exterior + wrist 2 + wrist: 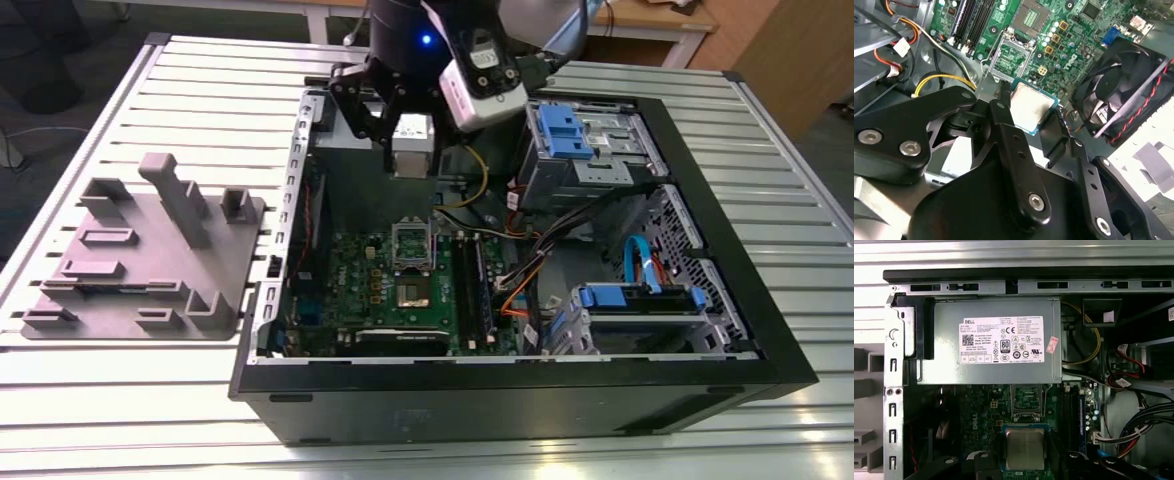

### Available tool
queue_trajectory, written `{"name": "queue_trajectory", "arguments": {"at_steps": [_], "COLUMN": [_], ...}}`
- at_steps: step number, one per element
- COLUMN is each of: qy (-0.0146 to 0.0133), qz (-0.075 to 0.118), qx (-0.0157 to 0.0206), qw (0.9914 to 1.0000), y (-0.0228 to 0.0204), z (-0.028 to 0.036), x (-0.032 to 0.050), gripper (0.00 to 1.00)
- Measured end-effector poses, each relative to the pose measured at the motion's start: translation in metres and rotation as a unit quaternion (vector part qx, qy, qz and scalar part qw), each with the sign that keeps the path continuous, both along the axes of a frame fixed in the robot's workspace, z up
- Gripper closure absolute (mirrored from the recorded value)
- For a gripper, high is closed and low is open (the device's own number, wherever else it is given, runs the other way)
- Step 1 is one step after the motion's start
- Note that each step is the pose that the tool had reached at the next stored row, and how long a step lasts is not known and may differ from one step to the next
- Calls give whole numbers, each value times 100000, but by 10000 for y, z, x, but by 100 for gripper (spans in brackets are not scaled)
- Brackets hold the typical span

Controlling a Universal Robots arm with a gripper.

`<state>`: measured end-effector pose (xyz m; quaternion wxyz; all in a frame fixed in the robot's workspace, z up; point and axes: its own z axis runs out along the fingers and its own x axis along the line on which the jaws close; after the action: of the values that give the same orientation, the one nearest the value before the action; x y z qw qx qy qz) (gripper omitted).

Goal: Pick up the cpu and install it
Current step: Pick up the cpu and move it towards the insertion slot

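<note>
So the gripper [411,150] is clamped shut on the cpu [1025,449], black fingers [985,462] pinching it by its edges, silver top facing the camera in both wrist views. It's up in the air over the open case [534,385], not seated in anything. Right under it is the green board [360,280]. In the second wrist view you can see the socket [1033,17] bare, with a metal frame [1015,52] just beside it, between the socket and the chip. The ram slots [976,20] run alongside the socket, and a black fan [1119,90] with red and black wires sits off to the other side of the board. A bit further out, the first wrist view has the psu [944,340], a grey box with a white label, sitting against the case wall, yellow cables [1094,340] looping next to it. On the exterior view's right, inside the case, there are blue drive brackets [561,130] and a tangle of cables. Outside the case, on the exterior view's left, a grey fixture [147,250] sits on the slatted metal table [134,420], well apart from the gripper.
</note>
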<state>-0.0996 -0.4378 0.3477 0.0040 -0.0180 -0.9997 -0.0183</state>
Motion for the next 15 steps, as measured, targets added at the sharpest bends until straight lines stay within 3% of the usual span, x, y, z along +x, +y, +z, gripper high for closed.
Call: {"name": "queue_trajectory", "arguments": {"at_steps": [10, 15], "qy": [-3, -1], "qz": [2, -2], "qx": [5, -2], "qw": [100000, 100000], "y": [-46, -68], "z": [-178, -234], "x": [1, 9], "gripper": [53, 53]}}
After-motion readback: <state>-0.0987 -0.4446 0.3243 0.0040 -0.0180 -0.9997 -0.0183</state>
